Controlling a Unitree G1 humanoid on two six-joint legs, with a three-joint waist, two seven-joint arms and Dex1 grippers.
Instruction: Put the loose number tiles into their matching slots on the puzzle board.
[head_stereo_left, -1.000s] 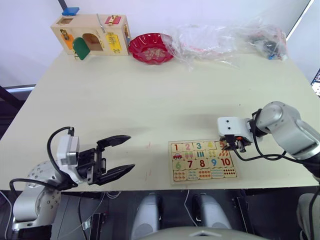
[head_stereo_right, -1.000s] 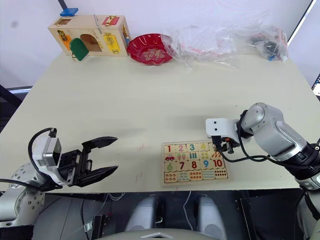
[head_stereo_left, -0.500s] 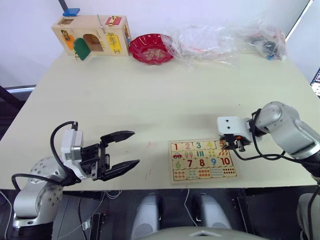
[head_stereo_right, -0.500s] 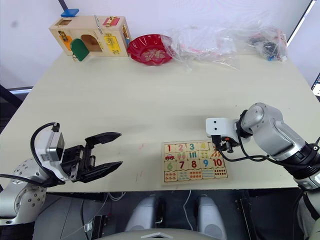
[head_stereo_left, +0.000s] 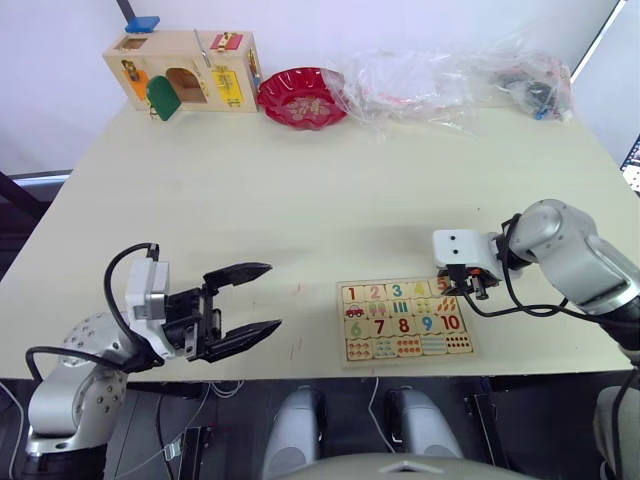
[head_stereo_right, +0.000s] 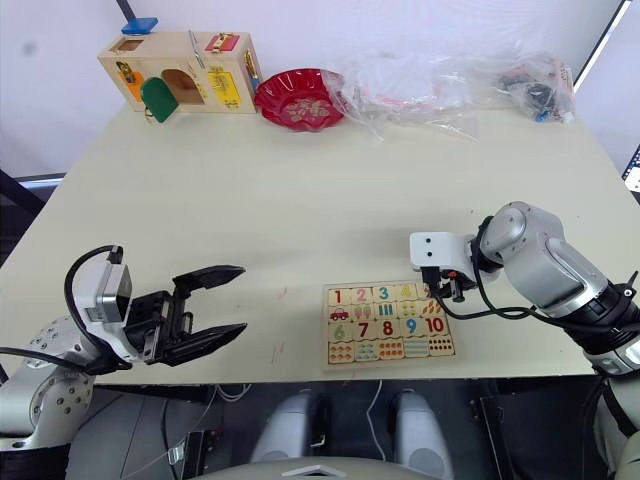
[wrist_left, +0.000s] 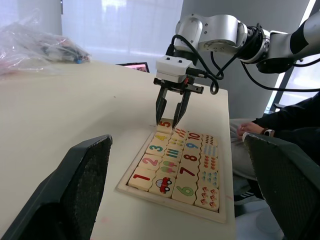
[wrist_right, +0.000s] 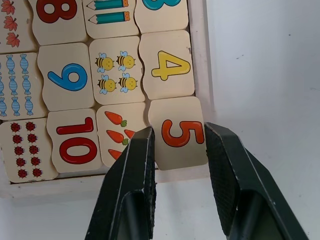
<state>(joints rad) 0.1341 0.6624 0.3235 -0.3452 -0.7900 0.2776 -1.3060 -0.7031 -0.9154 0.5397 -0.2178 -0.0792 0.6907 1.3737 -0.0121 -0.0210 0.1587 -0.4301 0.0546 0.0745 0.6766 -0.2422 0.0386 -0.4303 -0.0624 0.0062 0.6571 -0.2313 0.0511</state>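
The puzzle board (head_stereo_left: 408, 352) lies near the table's front edge on the right. Tiles 1 to 4 sit in its top row. The 5 tile (wrist_right: 181, 134) is at the top right corner slot, its outer edge lying a little over the board's frame. My right gripper (wrist_right: 179, 135) stands over that corner with one finger against each side of the 5 tile. The left wrist view shows the same fingers (wrist_left: 161, 107) pointing down onto the 5 tile (wrist_left: 165, 125). My left gripper (head_stereo_left: 255, 298) hangs open and empty by the front left edge, well left of the board.
At the back left stands a wooden box with coloured doors (head_stereo_left: 184, 68), with a red bowl (head_stereo_left: 302, 96) beside it. Crumpled clear plastic bags (head_stereo_left: 450, 78) lie along the back right. A seated person's hand and sleeve (wrist_left: 272, 127) show beyond the table.
My left gripper has moved a little forward and to the right. My right gripper has stayed almost still at the board's corner; the 5 tile stays at that corner.
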